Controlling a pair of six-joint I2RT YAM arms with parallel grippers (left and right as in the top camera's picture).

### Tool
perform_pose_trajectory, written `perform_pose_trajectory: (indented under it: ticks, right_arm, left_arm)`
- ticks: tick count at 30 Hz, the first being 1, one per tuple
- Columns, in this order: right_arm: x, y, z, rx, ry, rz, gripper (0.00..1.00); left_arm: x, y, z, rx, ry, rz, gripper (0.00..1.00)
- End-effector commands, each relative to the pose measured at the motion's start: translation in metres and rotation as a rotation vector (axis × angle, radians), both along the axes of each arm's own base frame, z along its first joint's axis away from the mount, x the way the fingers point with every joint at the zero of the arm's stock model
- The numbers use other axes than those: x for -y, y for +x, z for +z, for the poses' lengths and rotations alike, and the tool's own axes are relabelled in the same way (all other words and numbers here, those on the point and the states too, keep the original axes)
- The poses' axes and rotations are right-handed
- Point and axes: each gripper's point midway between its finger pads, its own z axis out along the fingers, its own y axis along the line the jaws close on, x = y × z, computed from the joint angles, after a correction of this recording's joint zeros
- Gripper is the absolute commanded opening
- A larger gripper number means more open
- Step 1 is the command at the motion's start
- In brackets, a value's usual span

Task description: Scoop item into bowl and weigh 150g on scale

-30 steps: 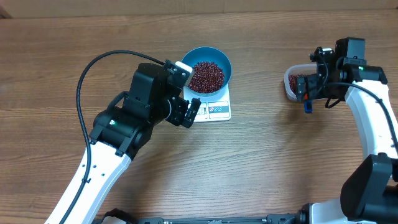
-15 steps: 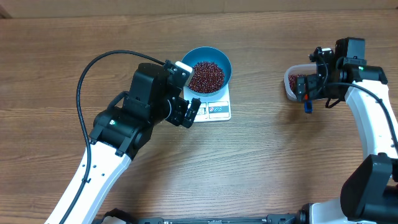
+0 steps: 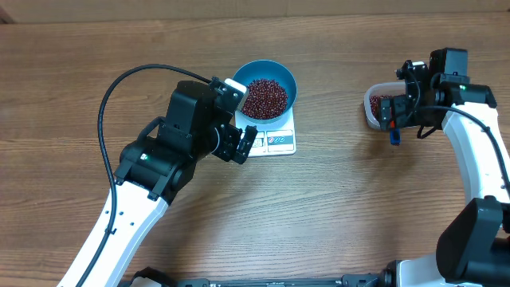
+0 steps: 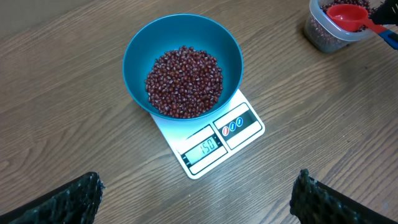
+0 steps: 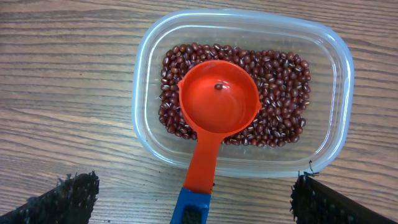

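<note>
Pointing its display at the robot, the scale (image 3: 275, 140) bears a blue bowl (image 3: 284, 77) of beans (image 3: 264, 96); left tool (image 4: 199, 200), right tool (image 5: 196, 186) wide.

Wood-grain surface (image 3: 358, 207), overhead view. On it: white digital kitchen scale (image 4: 211, 142) lying flat near centre, display edge toward arm bases. Clear rectangular plastic tub (image 5: 144, 112) upright at right side, well apart from scale. Both rest directly on bare wood.

On the scale (image 4: 219, 138), the digits read 150.
</note>
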Motion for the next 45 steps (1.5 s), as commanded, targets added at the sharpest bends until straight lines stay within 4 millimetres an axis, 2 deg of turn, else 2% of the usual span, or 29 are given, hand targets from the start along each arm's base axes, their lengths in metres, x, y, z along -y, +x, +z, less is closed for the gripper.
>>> perform_pose_trajectory:
  ticks: [1, 5, 8, 13, 18, 23, 34, 42, 45]
  right_arm:
    - [0.0, 0.004, 0.017, 0.051, -0.002, 0.002, 1.0]
    - [0.0, 0.004, 0.017, 0.051, -0.002, 0.002, 1.0]
    - [0.0, 0.004, 0.017, 0.051, -0.002, 0.002, 1.0]
    - [0.0, 0.004, 0.017, 0.051, -0.002, 0.002, 1.0]
    - [0.0, 0.004, 0.017, 0.051, -0.002, 0.002, 1.0]
    - [0.0, 0.004, 0.017, 0.051, -0.002, 0.002, 1.0]
    - [0.0, 0.004, 0.017, 0.051, -0.002, 0.002, 1.0]
    - [0.0, 0.004, 0.017, 0.051, -0.002, 0.002, 1.0]
    - [0.0, 0.004, 0.017, 0.051, -0.002, 0.002, 1.0]
  left_arm:
    - [-0.002, 0.0, -0.003, 0.001, 0.018, -0.005, 1.0]
    - [-0.013, -0.006, -0.011, -0.01, 0.064, 0.008, 1.0]
    - [-0.028, -0.017, -0.027, -0.026, 0.069, 0.034, 1.0]
    - [-0.05, -0.037, -0.052, -0.013, -0.017, 0.067, 1.0]
    - [-0.074, -0.059, -0.065, 0.052, -0.084, 0.115, 1.0]
    - [-0.093, -0.073, -0.061, 0.218, -0.118, 0.167, 0.99]
    - [-0.122, -0.08, -0.056, 0.598, -0.186, 0.254, 1.0]
    - [-0.134, -0.08, -0.03, 0.927, -0.139, 0.252, 1.0]
    - [-0.14, -0.079, -0.027, 0.977, -0.123, 0.272, 1.0]
